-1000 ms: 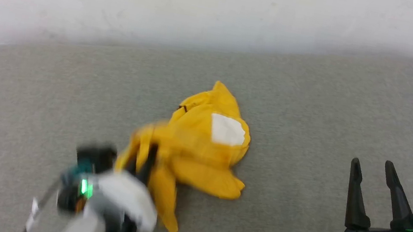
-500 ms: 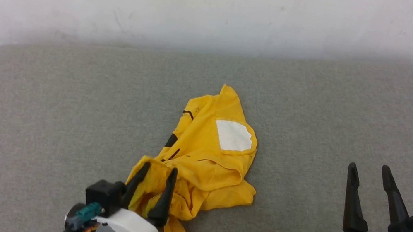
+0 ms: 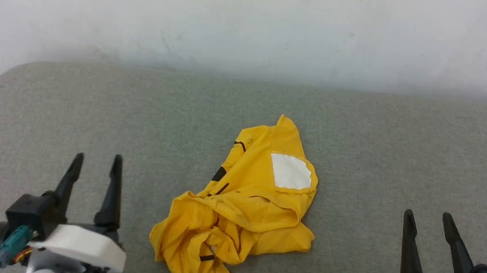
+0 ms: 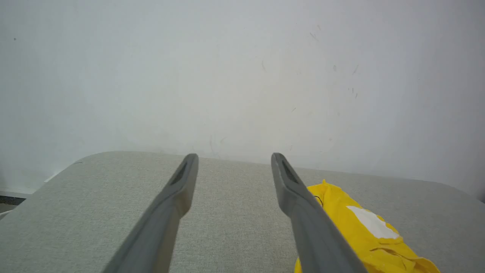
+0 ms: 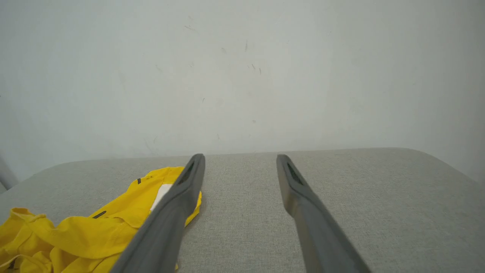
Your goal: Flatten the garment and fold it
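Garment (image 3: 252,202) lies crumpled, long axis running near-left to far-right.

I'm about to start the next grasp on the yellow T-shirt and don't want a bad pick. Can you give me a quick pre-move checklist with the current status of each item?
1. The left hand is open and empty: ok.
2. The right hand is open and empty: ok.
3. Both hands are clear of the T-shirt, one on either side: ok.
4. The T-shirt is flattened: not ok. It lies crumpled, with its near end bunched in folds.
5. The T-shirt lies fully on the grey surface, away from its edges: ok.
6. Sleeves and hem can be told apart for a grasp: cannot tell, the folds hide them.
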